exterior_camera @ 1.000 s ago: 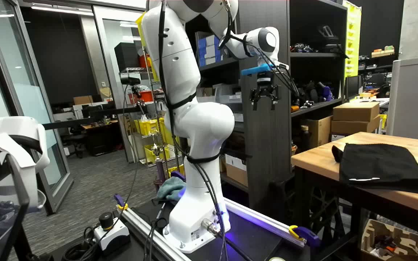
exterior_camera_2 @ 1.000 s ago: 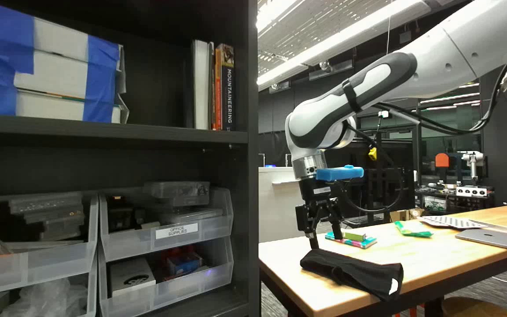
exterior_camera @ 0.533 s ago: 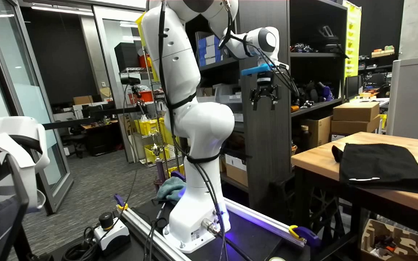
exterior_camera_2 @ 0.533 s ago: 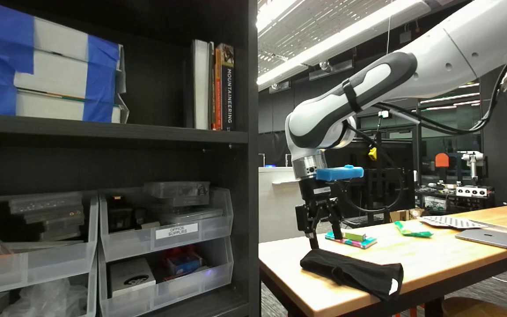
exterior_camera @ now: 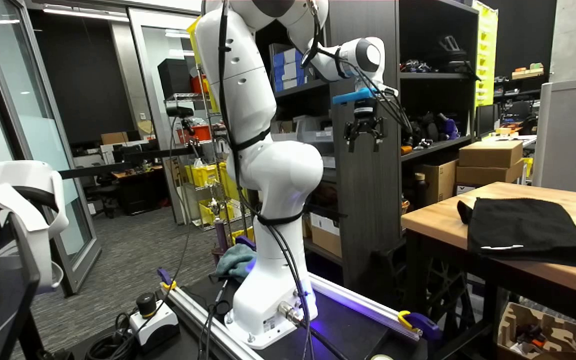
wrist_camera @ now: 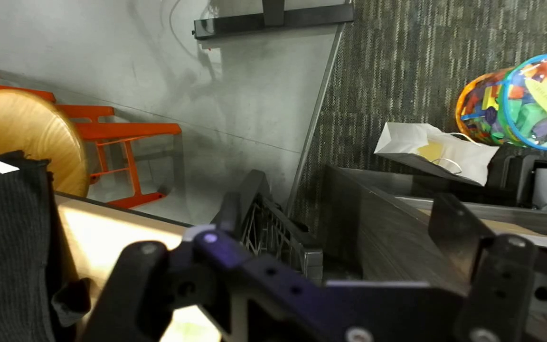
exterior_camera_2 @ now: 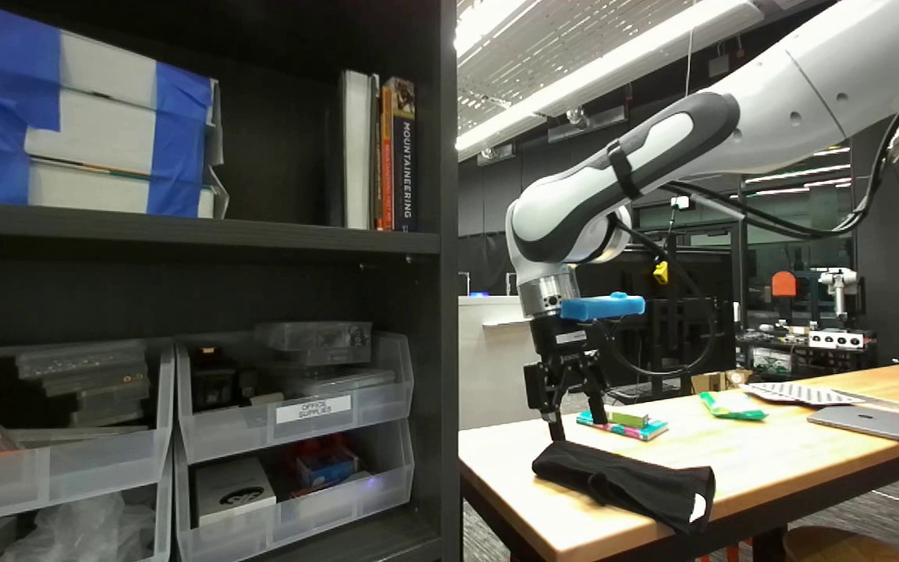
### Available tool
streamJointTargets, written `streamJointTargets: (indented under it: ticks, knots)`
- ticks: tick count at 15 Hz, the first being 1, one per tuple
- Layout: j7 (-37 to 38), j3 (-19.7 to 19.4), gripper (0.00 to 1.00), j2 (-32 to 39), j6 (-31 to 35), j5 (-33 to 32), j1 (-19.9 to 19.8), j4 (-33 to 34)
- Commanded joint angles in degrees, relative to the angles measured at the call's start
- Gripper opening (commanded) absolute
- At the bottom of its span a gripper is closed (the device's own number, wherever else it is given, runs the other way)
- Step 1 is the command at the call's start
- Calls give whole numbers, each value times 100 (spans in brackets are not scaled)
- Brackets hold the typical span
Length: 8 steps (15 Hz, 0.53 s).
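My gripper is open with nothing between its fingers, in an exterior view point(exterior_camera: 363, 147), the same gripper in an exterior view point(exterior_camera_2: 579, 427), and in the wrist view point(wrist_camera: 340, 216). It hangs in the air, pointing down, in front of a dark shelf unit point(exterior_camera: 365, 210). The wrist view shows the gap between table and shelf below it. A folded black cloth item point(exterior_camera: 530, 232) with a white tag lies on the wooden table point(exterior_camera: 433, 215). It also shows in an exterior view point(exterior_camera_2: 625, 480) and at the left of the wrist view point(wrist_camera: 10, 251), apart from the gripper.
The shelf holds clear bins point(exterior_camera_2: 293, 414), upright books point(exterior_camera_2: 379, 152) and blue-taped boxes point(exterior_camera_2: 106, 125). On the table lie a colourful book with a green box point(exterior_camera_2: 629, 421), a green packet point(exterior_camera_2: 734, 407) and a laptop point(exterior_camera_2: 867, 421). A round stool point(wrist_camera: 26, 133) stands beside the table.
The arm, the gripper and the things on the table have not visibly moved. Only what shows at the dark panel in the lower left of an exterior view differs.
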Motion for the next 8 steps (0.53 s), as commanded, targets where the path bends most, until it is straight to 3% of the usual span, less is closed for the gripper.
streamJointTargets:
  ticks: [1,8]
  knots:
    - [-2,1,100,2,-9,0,-2,8]
    - [46,-19,100,181,71,-49,-39,103]
